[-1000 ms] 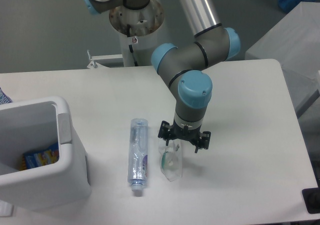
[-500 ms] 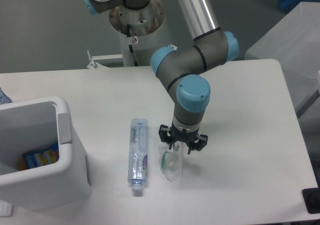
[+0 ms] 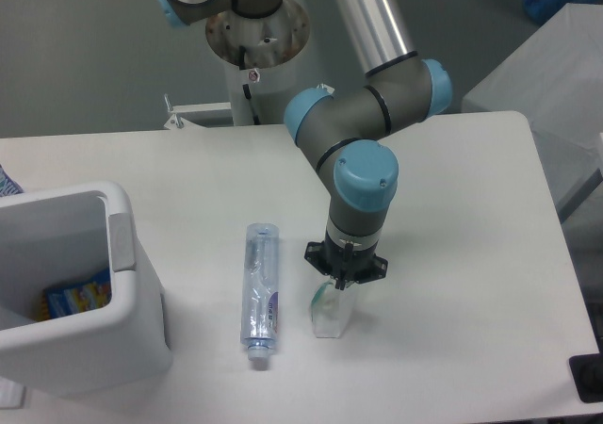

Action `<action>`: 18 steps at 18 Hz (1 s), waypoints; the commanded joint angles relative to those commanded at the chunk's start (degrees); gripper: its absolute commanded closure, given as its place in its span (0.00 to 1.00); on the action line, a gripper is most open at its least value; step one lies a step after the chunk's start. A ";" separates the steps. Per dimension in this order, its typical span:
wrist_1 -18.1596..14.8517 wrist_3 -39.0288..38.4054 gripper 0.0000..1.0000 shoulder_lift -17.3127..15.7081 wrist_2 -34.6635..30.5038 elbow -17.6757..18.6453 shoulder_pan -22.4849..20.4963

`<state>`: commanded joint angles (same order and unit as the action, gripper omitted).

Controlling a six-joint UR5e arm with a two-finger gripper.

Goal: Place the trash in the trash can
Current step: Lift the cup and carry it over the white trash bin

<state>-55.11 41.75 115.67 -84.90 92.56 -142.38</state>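
**Gripper grabs the crumpled wrapper**

The gripper (image 3: 342,275) points straight down, its fingers pinching the top of the crumpled clear wrapper (image 3: 328,309) on the table (image 3: 452,207). The crushed bottle (image 3: 260,285) lies just beside it. The white trash can (image 3: 85,292) stands at the left.

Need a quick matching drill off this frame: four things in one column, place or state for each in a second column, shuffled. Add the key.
Things:
1. bottle
2. wrapper
3. bin
4. claw

Places or states:
A. stands at the table's left edge, open top, a blue packet inside
B. lies flat on the table, cap end toward the camera
C. closed on the top of a clear crumpled item
D. on the table right of the bottle, pinched from above

Pairs: 1-B, 2-D, 3-A, 4-C
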 joint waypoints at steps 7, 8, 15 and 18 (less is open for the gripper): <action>-0.79 -7.89 1.00 -2.55 9.04 -8.16 -2.11; -0.79 -10.09 1.00 -2.64 9.92 -9.57 -2.63; 0.00 -25.99 1.00 -5.62 21.44 -17.84 -2.90; -0.09 -31.19 1.00 -7.38 23.11 -19.95 -2.20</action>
<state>-55.19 10.56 108.29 -61.79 72.60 -144.58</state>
